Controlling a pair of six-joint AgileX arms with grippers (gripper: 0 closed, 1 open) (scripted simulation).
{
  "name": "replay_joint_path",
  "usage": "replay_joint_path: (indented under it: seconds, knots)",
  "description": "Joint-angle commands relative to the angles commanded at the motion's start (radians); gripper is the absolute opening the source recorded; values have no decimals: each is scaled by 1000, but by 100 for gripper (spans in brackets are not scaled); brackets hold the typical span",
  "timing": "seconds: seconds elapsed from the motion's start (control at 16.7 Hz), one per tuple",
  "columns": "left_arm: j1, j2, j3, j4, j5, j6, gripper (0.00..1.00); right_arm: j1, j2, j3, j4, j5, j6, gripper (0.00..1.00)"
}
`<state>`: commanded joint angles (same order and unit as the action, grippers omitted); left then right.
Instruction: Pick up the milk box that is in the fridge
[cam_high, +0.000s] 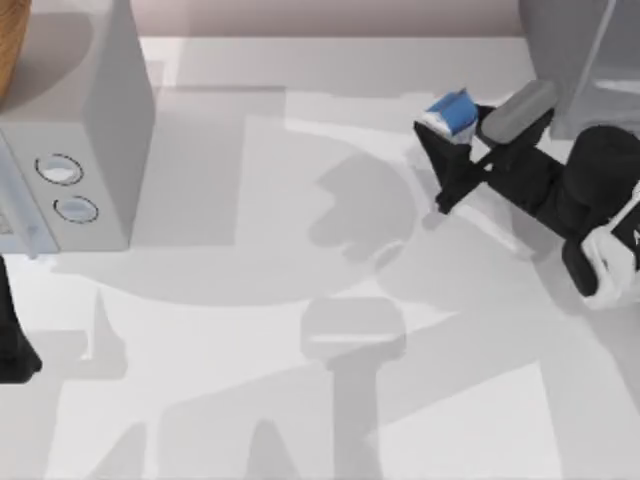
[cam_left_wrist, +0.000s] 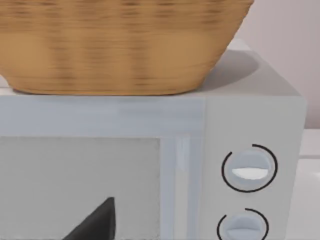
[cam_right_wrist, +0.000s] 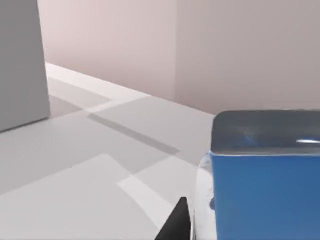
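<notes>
From above, the right arm's black two-finger gripper (cam_high: 447, 140) has its fingers pinched on the small white carton with the bright blue top, the milk box (cam_high: 450, 114), which sits at the fingertips, clear of the white surface (cam_high: 250, 400). The large dark-grey box-shaped fridge (cam_high: 575, 55) stands just behind the gripper's wrist, so the carton looks to be already out of it. The left arm (cam_high: 12, 330) is parked at the left edge, beside the lighter grey box with two round knobs (cam_high: 85, 140).

In the left wrist view, that knobbed box carries a woven tan basket (cam_left_wrist: 120, 45); a dark fingertip (cam_left_wrist: 97, 222) shows in front of it, and I cannot tell whether the left gripper is spread or closed.

In the right wrist view, the milk box fills the near corner, with one black fingertip (cam_right_wrist: 176, 225) alongside.

Judged so, the pick is nearly complete; the next move calls for a steady lift away, holding the pinch firm.
</notes>
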<state>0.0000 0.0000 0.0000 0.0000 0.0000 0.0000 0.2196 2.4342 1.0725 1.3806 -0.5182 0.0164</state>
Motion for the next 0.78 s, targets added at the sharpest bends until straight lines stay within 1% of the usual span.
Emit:
replay_joint_path:
  seconds: [0.24, 0.78]
  knots:
    - [0, 0, 0, 0, 0, 0, 100, 8, 9, 10, -9, 8, -1, 0]
    - [0, 0, 0, 0, 0, 0, 100, 8, 9, 10, -9, 8, -1, 68]
